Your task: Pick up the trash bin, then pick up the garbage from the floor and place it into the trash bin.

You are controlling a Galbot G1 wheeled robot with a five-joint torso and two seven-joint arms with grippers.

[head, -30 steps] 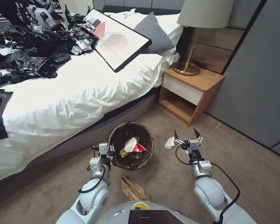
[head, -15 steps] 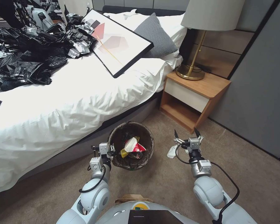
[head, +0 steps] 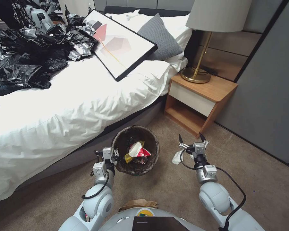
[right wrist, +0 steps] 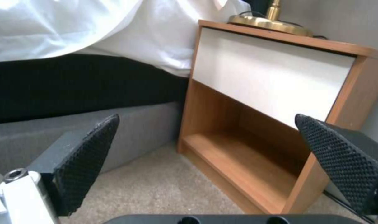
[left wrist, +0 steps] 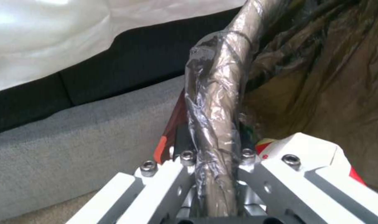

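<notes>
two arms forward, left pincer [head: 114, 158] clamping trash bin [head: 135, 150] rim

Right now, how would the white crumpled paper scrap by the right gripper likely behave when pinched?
The white paper scrap looks crumpled, so probably light and floppy, and would compress if pinched between the right gripper pads. On carpet it likely won't slide or roll.

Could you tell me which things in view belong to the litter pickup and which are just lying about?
Belong to the job:
- trash bin, held at its rim by the left gripper
- white paper scrap on the carpet beside the open right gripper
- brown paper bag

Just lying about:
- black plastic sheets
- framed picture
- lamp
- nightstand
</notes>
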